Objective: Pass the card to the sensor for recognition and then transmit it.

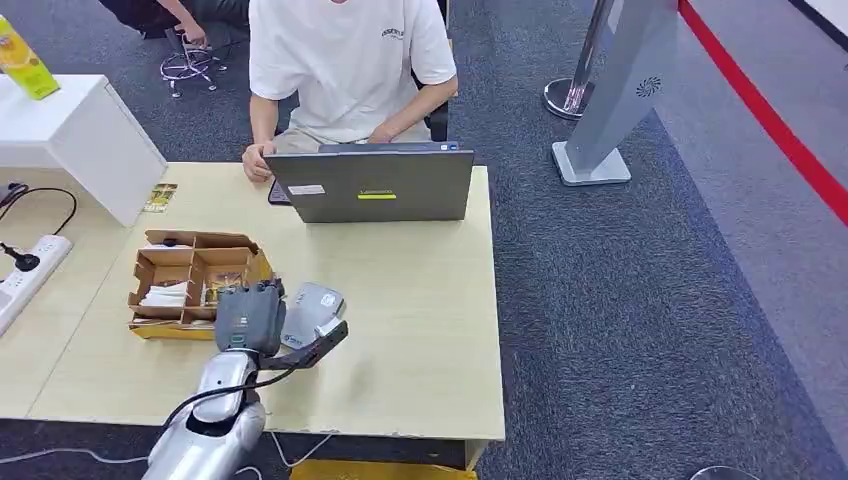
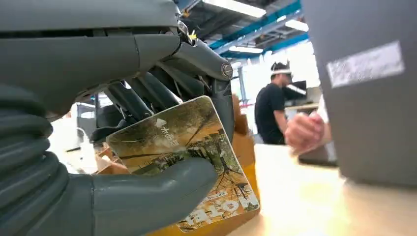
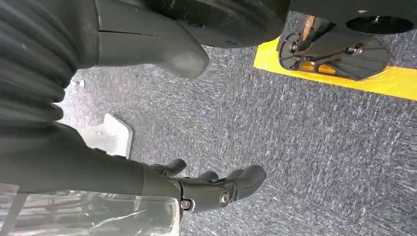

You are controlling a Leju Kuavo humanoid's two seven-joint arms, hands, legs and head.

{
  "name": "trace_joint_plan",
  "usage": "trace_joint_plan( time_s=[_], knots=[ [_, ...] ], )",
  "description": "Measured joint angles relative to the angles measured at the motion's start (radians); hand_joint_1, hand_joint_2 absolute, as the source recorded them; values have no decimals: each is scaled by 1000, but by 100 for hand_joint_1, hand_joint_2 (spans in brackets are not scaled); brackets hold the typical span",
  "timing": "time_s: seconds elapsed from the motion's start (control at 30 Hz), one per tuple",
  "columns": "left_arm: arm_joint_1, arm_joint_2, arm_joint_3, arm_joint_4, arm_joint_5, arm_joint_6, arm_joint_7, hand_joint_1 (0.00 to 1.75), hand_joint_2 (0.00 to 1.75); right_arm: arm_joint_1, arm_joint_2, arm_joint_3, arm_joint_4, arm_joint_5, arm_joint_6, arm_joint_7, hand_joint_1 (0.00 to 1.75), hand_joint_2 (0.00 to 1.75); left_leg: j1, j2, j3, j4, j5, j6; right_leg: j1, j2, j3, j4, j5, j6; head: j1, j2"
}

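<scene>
My left hand [image 1: 258, 318] hovers low over the wooden table [image 1: 420, 330], just in front of the cardboard box. It pinches a card [image 2: 183, 142] printed with a yellow-brown tree picture between its thumb [image 2: 152, 189] and its dark fingers [image 2: 147, 93]. The grey rounded sensor [image 1: 316, 305] lies on the table right beside the hand, partly covered by it. Whether the card touches the sensor I cannot tell. My right hand [image 3: 206, 187] hangs over the grey carpet, fingers apart from the thumb, holding nothing.
A divided cardboard box [image 1: 195, 278] with small items stands left of the sensor. A grey laptop [image 1: 372, 186] is at the table's far edge, with a seated person in a white shirt [image 1: 345, 60] behind it. A power strip [image 1: 30, 268] lies far left.
</scene>
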Motion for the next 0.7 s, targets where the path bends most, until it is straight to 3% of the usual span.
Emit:
trace_joint_plan(
  time_s=[0.13,0.7],
  knots=[
    [3,-11,0,0,-13,32,-15,175,175,0,0,0,0,1,0,-3,0,175,0,0,0,0,0,0,0,0,0,0,0,0,0,0],
    [22,-29,0,10,-15,27,-25,175,175,0,0,2,0,12,5,-9,0,175,0,0,0,0,0,0,0,0,0,0,0,0,0,0]
  ],
)
